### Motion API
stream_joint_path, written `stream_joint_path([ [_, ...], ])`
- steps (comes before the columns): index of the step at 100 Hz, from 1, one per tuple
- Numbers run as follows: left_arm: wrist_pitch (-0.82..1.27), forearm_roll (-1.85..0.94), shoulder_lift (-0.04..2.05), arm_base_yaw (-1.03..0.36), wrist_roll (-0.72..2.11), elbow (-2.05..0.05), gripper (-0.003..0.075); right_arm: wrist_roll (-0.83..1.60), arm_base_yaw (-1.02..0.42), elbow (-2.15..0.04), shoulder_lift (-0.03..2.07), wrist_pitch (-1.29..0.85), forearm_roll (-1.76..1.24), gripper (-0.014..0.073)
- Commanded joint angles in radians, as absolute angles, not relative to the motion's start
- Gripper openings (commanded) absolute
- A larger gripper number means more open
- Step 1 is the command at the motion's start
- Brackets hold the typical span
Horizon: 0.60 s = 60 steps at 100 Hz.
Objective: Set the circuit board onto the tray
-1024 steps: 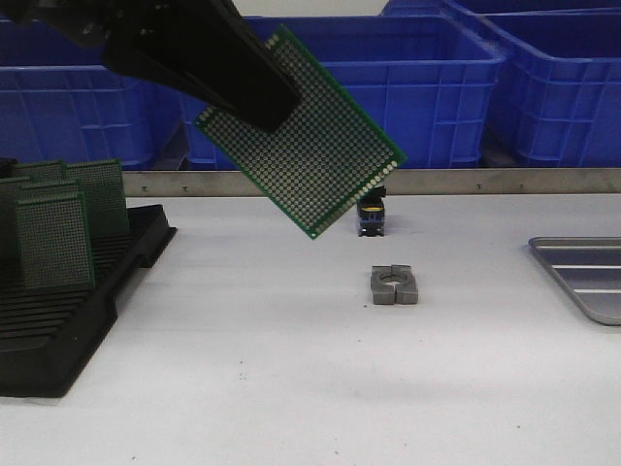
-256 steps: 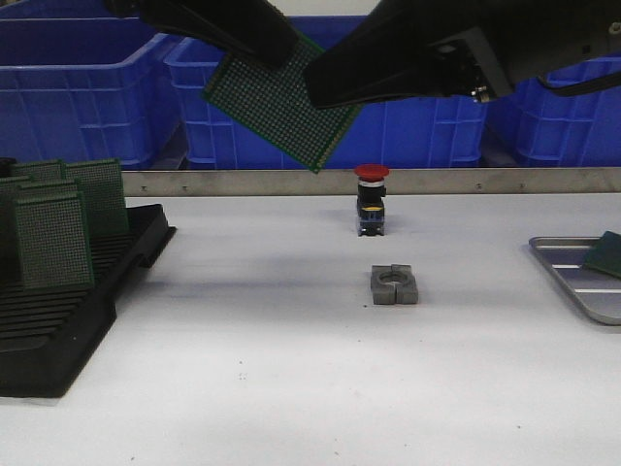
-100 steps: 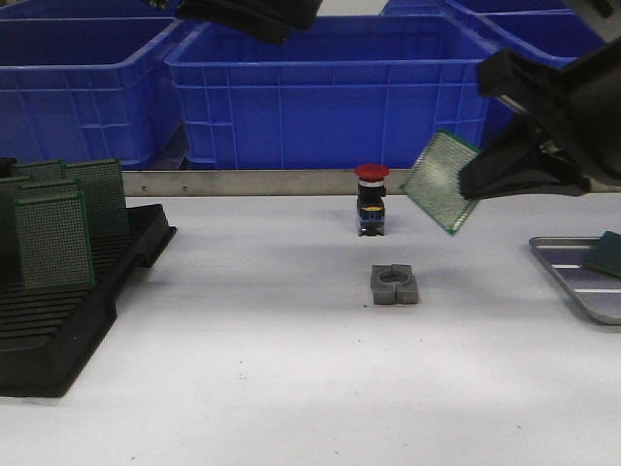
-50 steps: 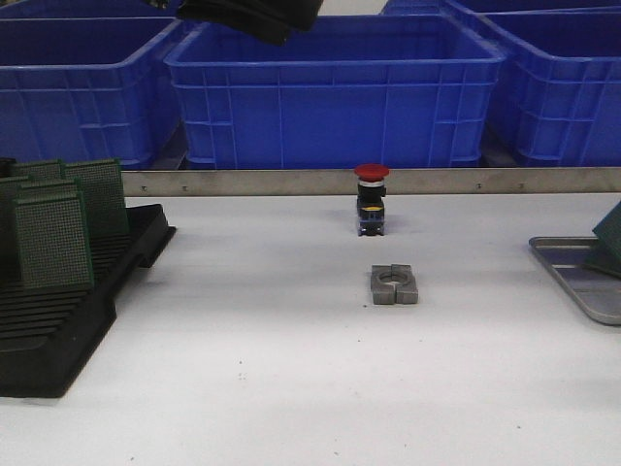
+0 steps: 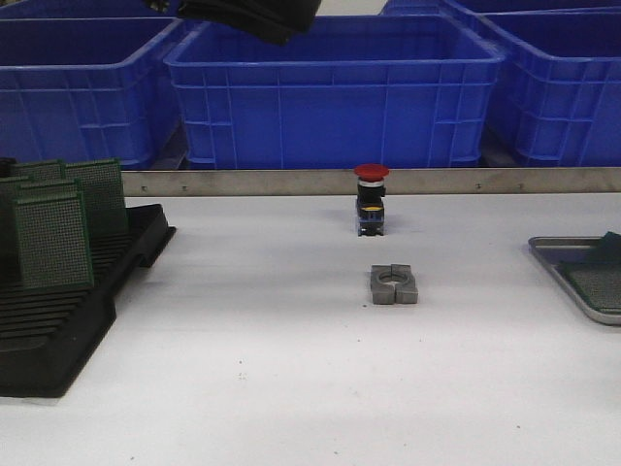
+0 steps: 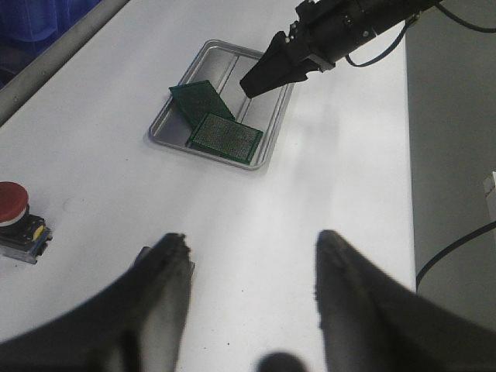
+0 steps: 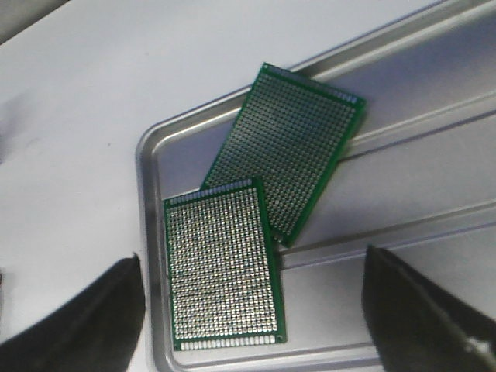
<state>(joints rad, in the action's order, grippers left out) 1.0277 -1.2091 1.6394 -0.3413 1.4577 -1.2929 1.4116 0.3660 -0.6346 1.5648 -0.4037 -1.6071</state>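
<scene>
A circuit board (image 7: 223, 267) lies flat on the silver tray (image 7: 147, 155), one corner resting over a second, darker board (image 7: 291, 151). My right gripper (image 7: 252, 256) hovers above it, open, fingers wide apart and touching nothing. The left wrist view shows the same tray (image 6: 217, 62) with both boards (image 6: 226, 138) and the right gripper (image 6: 260, 77) over its far side. In the front view the tray (image 5: 558, 262) and a board (image 5: 594, 279) show at the right edge. My left gripper (image 6: 248, 244) is open and empty, held high at the top of the front view (image 5: 247, 15).
A black slotted rack (image 5: 58, 320) with several upright green boards (image 5: 53, 238) stands at the left. A red push button (image 5: 372, 199) and a grey split block (image 5: 394, 284) sit mid-table. Blue crates (image 5: 330, 92) line the back behind a metal rail.
The right gripper took over the board from the left one, carried it right out of the front view and let it go. The board, tilted half a second ago, now lies flat on the tray.
</scene>
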Motion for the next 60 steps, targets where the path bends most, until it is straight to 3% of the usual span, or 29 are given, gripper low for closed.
stream_joint_path([
  [1, 1.033, -1.278, 1.596, -0.333, 1.452, -1.325, 0.0115, 1.46, 0.374, -0.656, 1.489, -0.446, -1.551, 0.0469],
  [7, 1.035, -1.278, 1.594, -0.313, 1.452, -1.325, -0.0019, 1.46, 0.374, -0.656, 1.458, -0.449, -1.541, 0.033],
  [22, 1.042, -1.275, 1.582, -0.25, 1.415, -1.325, -0.002, 1.461, 0.372, -0.656, 1.378, -0.509, -1.494, -0.0073],
  [44, 1.024, -1.22, 1.511, -0.166, 1.411, -1.32, -0.002, 1.462, 0.297, -0.656, 1.27, -0.528, -1.487, -0.006],
  [60, 0.885, -1.199, 1.411, -0.131, 1.384, -1.266, -0.002, 1.468, 0.168, -0.645, 1.191, -0.456, -1.468, -0.006],
])
